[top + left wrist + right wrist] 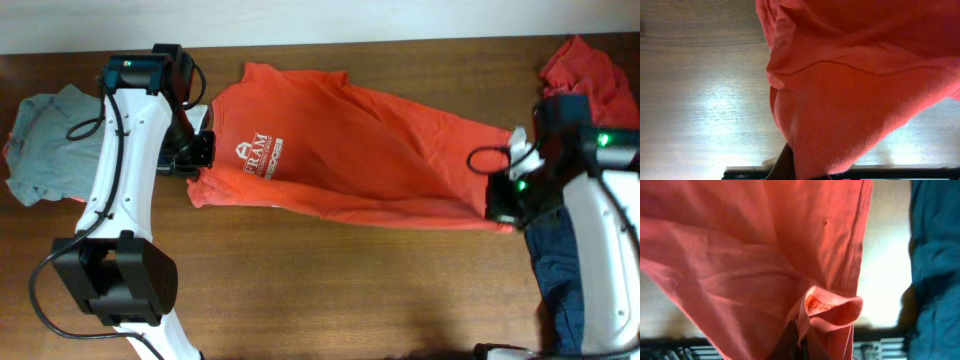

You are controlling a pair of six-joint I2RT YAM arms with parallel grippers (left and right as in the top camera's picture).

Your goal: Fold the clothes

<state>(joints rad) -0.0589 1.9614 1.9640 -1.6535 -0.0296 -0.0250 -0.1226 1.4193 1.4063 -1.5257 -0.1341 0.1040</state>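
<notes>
Overhead, the orange-red T-shirt (340, 140) is lying stretched across the bench (350, 290) from 9 to 3 o'clock. The left claw (196, 150) is pinching its 9 o'clock edge, with the arm reaching in from 7 o'clock. The right claw (503, 197) is gripping the 3 o'clock end. Both should be lifting evenly, with the cloth taut, so the fold lands square.

In the left wrist view, fabric is gathering into the closed claw at 6 o'clock.

In the right wrist view, a hem fold is bunching at 6 o'clock, with the navy garment (935, 255) lying at 3 o'clock.

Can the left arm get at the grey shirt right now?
Probably not freely: the left gripper seems shut on the orange T-shirt. The grey shirt lies close by, mostly uncovered.
</notes>
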